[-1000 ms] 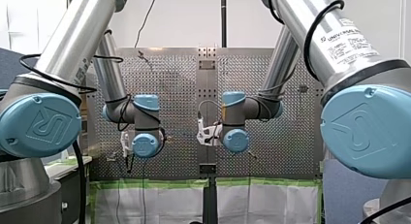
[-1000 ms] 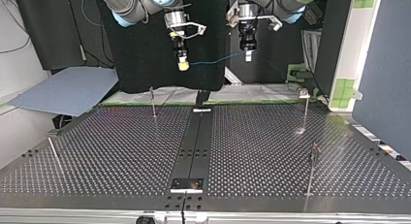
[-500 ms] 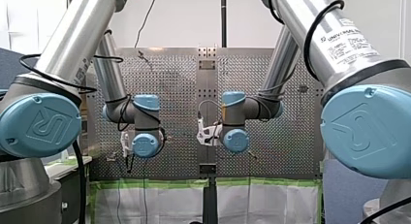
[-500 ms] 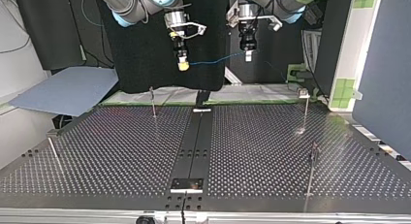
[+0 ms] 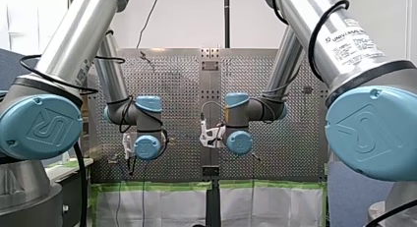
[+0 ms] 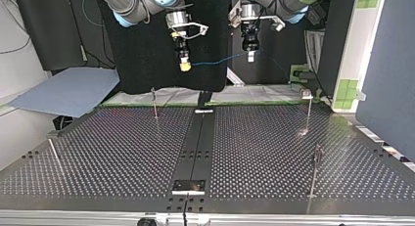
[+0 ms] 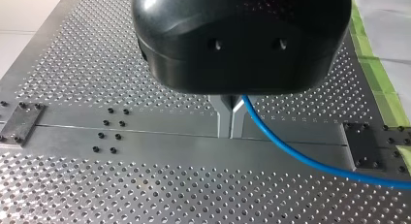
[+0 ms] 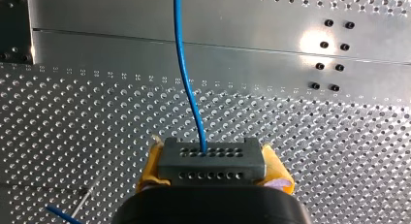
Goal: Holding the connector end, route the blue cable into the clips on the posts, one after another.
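Blue cable [image 8: 177,30] strung mid-air — R jaws pinch its grey connector [image 8: 212,161], L jaws clamp cable further along.

blue cable [image 8: 190,100], grey connector [image 8: 212,162], perforated silver table [image 8: 339,136]

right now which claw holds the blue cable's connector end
My yellow-padded right claw clamps the grey perforated connector block; my black, metal-fingered left claw pinches only the thin blue cable.

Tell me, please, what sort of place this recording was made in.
Probably a robotics lab or test cell: a perforated table fitted with thin posts, and above it a blue cable strung from my left gripper to the connector in my right gripper.
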